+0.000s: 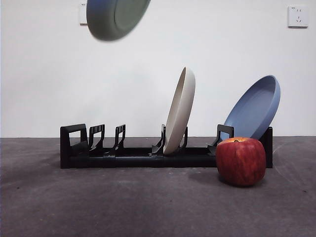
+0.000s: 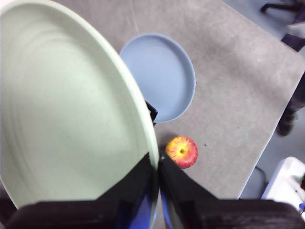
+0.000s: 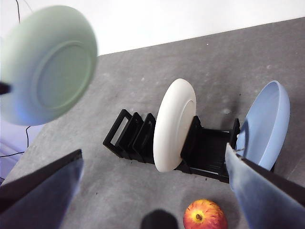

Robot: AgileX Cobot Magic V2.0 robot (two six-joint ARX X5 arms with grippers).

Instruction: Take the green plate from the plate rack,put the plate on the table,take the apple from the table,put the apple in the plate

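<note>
The left gripper (image 2: 157, 164) is clamped on the rim of the green plate (image 1: 116, 17), holding it tilted, high above the plate rack's (image 1: 148, 153) left end; bare surface (image 1: 123, 202) lies below. The right gripper (image 3: 152, 191) hangs wide open, empty, nearer the apple (image 1: 241, 160).

The left pincer (image 2: 158, 191) has two black, wedge-shaped jaws with a bluish sheen. The right pincer (image 3: 155, 191) has broad black jaws, glossy grey-blue on their faces.
</note>
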